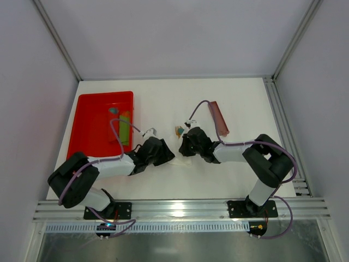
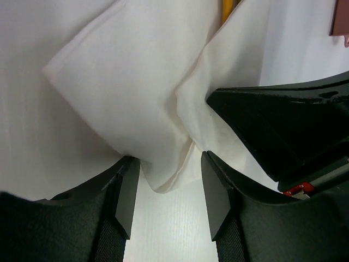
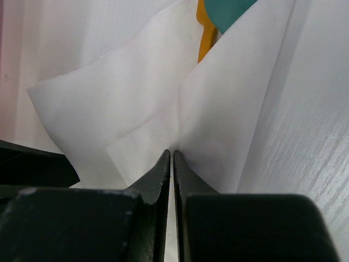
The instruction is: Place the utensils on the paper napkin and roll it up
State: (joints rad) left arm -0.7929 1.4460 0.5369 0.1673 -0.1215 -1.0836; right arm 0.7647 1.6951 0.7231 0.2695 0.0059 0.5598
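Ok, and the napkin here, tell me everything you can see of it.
The napkin is thin white paper, matte and softly creased, on the white table. It is folded, not rolled: two flaps meet in a narrow crease, with an orange utensil tip and something teal poking out at the far end. The right gripper is shut on its near edge; the left gripper is open, straddling the near corner. From above, the grippers mostly hide it.

From above, left hand (image 1: 165, 155) and right hand (image 1: 185, 146) nearly hide the paper napkin (image 2: 136, 98); its folds bury the utensils (image 3: 204, 30), bar an orange tip and a teal piece.
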